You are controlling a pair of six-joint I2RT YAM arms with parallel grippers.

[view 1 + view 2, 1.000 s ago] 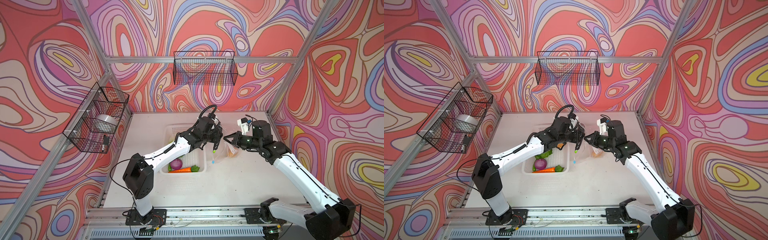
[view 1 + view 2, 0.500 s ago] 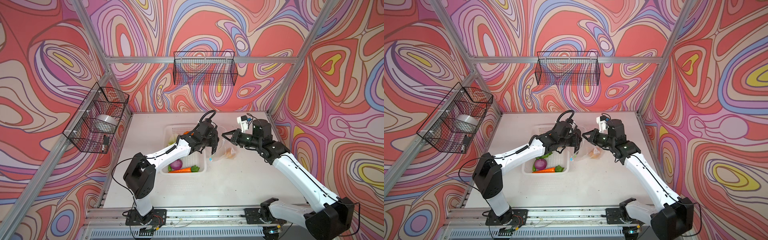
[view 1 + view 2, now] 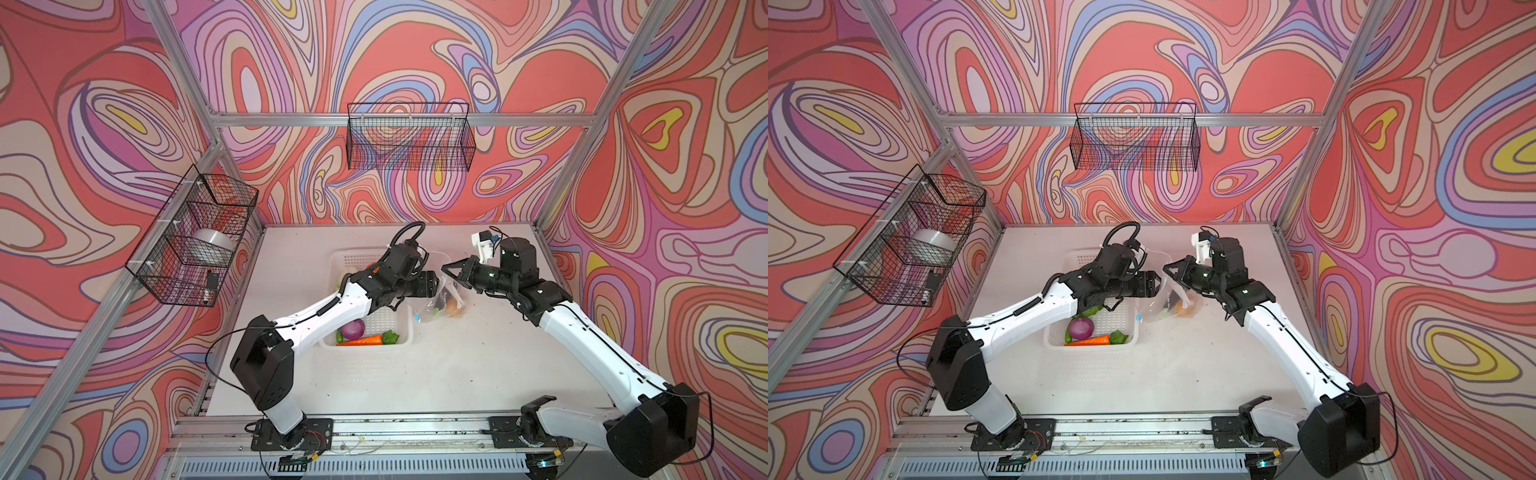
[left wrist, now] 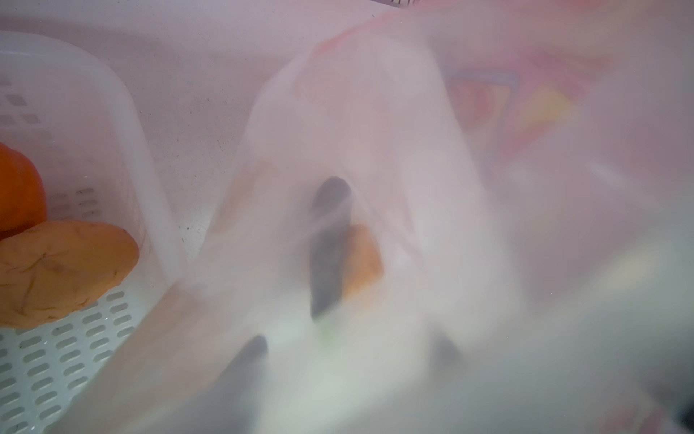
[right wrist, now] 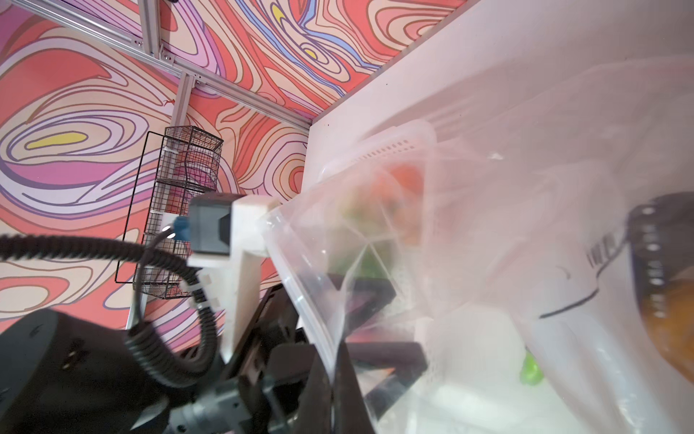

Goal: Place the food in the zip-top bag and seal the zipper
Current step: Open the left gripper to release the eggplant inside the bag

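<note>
**Left claw in the bag mouth, right claw holding the rim**

Right claw (image 3: pixel 446 270): closed tight on the upper mouth edge of the zip-top bag (image 3: pixel 426 309) and holding that edge raised. The bag's body hangs below this claw and rests on the tabletop (image 3: pixel 457 374). Both top views agree.

Left claw (image 3: pixel 438 286): pushed into the bag's open mouth, just beside the right claw. In the left wrist view its fingers (image 4: pixel 251 353) show as dark blurs behind the film. They are set well apart, so the claw stands wide.

Bag contents: ahead of the left claw a long dark vegetable (image 4: pixel 328 248) lies against an orange-tan piece (image 4: pixel 362 259). That piece is too blurred to name.

Zipper: the blue slider tab (image 3: pixel 417 318) hangs at the bag's edge, below the left claw.

Basket (image 3: pixel 409 332): white, just beside the bag and under the left arm. Behind the left claw, it holds the purple onion (image 3: pixel 352 330) and the carrot (image 3: pixel 360 340). The potato (image 4: pixel 64 270) and pumpkin (image 4: pixel 18 195) lie in the basket to one side of the left claw, outside the bag.
</note>
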